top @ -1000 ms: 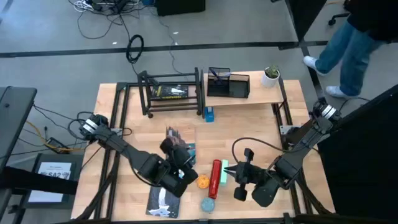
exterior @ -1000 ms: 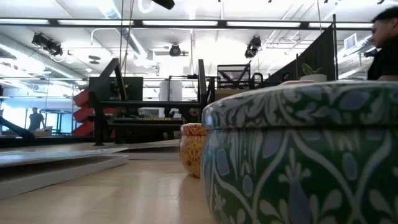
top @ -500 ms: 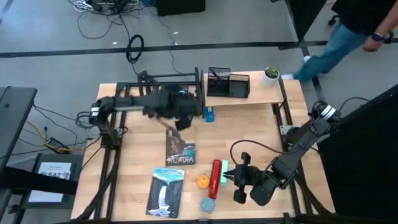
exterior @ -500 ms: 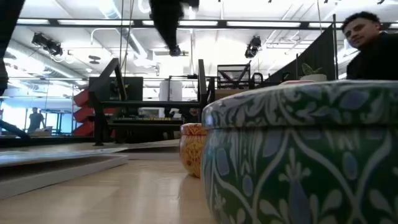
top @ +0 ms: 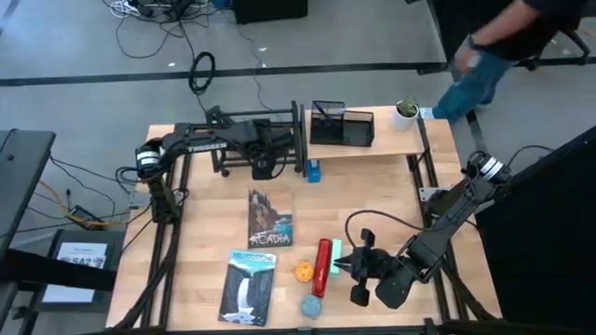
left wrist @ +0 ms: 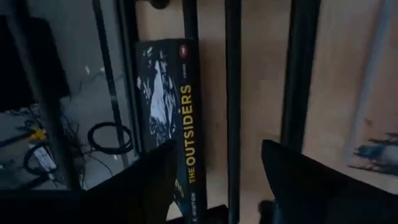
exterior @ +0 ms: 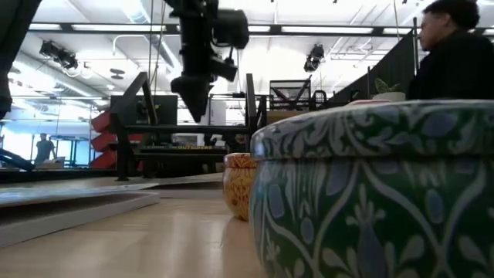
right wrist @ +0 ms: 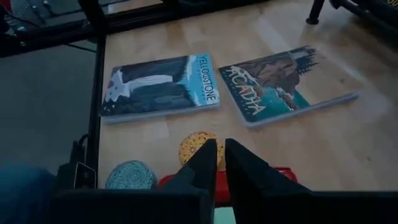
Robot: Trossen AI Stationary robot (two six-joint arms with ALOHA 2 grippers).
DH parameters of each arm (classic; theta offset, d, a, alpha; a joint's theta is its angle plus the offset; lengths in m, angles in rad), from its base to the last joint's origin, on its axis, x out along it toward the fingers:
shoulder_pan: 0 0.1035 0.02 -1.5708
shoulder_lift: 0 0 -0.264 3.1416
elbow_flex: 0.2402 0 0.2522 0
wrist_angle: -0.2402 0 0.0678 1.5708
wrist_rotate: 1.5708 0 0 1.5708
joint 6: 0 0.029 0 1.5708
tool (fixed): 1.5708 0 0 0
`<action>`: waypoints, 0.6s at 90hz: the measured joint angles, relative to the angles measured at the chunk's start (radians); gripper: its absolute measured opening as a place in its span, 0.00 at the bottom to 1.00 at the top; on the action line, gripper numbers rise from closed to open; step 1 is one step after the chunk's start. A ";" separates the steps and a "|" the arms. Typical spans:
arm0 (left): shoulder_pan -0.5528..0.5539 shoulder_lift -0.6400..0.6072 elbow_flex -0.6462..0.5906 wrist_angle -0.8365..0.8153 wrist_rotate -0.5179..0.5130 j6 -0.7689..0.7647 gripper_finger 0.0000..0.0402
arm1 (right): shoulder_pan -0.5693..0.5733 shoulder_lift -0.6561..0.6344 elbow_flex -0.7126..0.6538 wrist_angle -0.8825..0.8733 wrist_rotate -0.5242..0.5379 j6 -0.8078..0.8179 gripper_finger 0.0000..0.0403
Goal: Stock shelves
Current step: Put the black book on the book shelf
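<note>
The left arm reaches straight across the back of the bench (top: pixel 372 205), its end effector (top: pixel 264 160) poised over the black rack (top: pixel 244 140), fingers (left wrist: pixel 155 174) spread wide and holding nothing. The rack stands at the bench's back left, its long side running along the back edge; a book (left wrist: pixel 171 118) titled The Outsiders lies flat on its lower tier, seen between the bars. Touching it on the right is the plank shelf (top: pixel 396 140), also lengthwise along the back edge, carrying a mesh organizer (top: pixel 342 126) and a small potted plant (top: pixel 405 113). The right arm is folded at the front right; its end effector (top: pixel 358 270) is nearly closed, empty, beside a red cylinder (top: pixel 322 265).
</note>
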 joint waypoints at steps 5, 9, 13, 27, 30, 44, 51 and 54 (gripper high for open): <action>0.008 0.000 -0.028 0.044 0.001 0.017 0.53 | -0.003 0.000 0.000 0.006 0.002 -0.019 0.02; 0.015 0.000 -0.046 0.069 0.003 0.029 0.53 | -0.005 0.000 0.000 0.009 0.002 -0.028 0.02; 0.022 0.000 -0.063 0.098 0.005 0.045 0.53 | -0.008 0.000 0.000 0.010 0.003 -0.035 0.02; 0.055 0.000 -0.110 0.199 0.005 0.072 0.53 | -0.024 0.000 0.000 0.016 0.004 -0.066 0.02; 0.064 0.001 -0.110 0.203 0.002 0.072 0.53 | -0.028 0.000 0.000 0.016 0.005 -0.071 0.02; 0.106 0.000 -0.110 0.255 -0.005 0.072 0.53 | -0.049 0.000 0.000 0.020 0.005 -0.111 0.02; 0.124 0.000 -0.110 0.265 0.017 0.074 0.53 | -0.059 0.000 0.000 0.020 0.005 -0.123 0.02; 0.130 0.004 -0.109 0.271 0.037 0.084 0.53 | -0.064 0.000 0.000 0.020 0.004 -0.130 0.02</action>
